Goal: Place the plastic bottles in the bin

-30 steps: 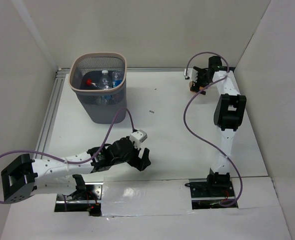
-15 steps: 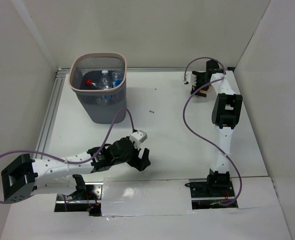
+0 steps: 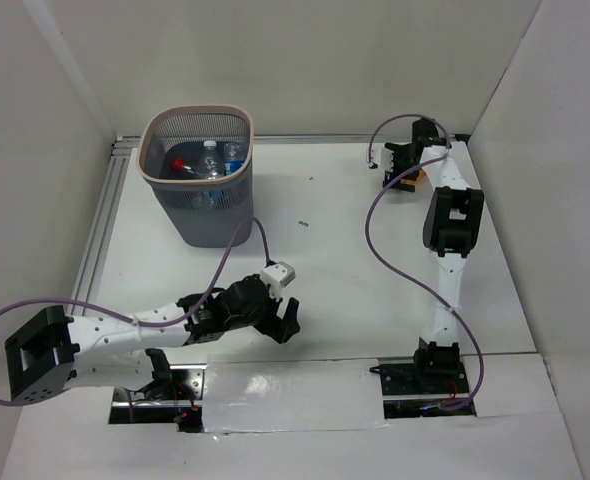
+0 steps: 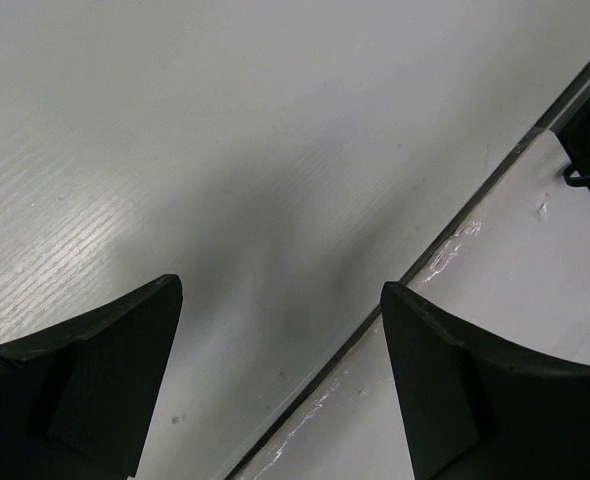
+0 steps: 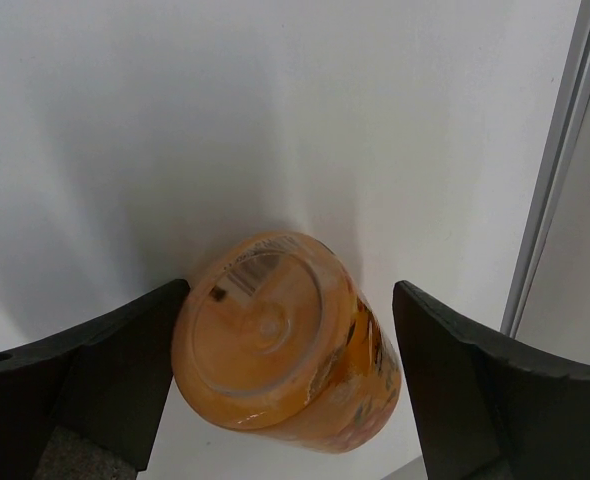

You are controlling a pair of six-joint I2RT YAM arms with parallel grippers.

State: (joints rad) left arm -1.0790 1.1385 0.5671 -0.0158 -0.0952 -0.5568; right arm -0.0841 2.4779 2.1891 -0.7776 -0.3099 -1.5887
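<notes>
The right hand (image 5: 290, 295) stood wide open and empty astride the orange bottle (image 5: 275, 340) lying at 2 o'clock on the surface (image 3: 335, 290), well apart from the bin (image 3: 210, 215) at 11 o'clock, so an off-centre squeeze could have rolled it away.

- Top view: bright, even, diffuse light. The white walls (image 3: 275, 60) and tabletop (image 3: 335, 260) come close to washing out, and focus is crisp throughout.
- The shadow under the left arm (image 3: 125, 330) is faint and soft-edged. The black arm parts and mounts are the darkest patches.
- The tape (image 3: 295, 395) at the near edge shows mottled glare.
- Left wrist view: the left fingers (image 4: 85, 380) are near-black, slightly blurred and lack detail. A broad grey shadow lies on the tabletop between them, and small glints run along the tape seam.
- Right wrist view: the right fingers (image 5: 75, 390) are underexposed. The orange bottle (image 5: 285, 340), close to the lens, is slightly soft, with pale sheen on its base. Soft shadows fan around it.
</notes>
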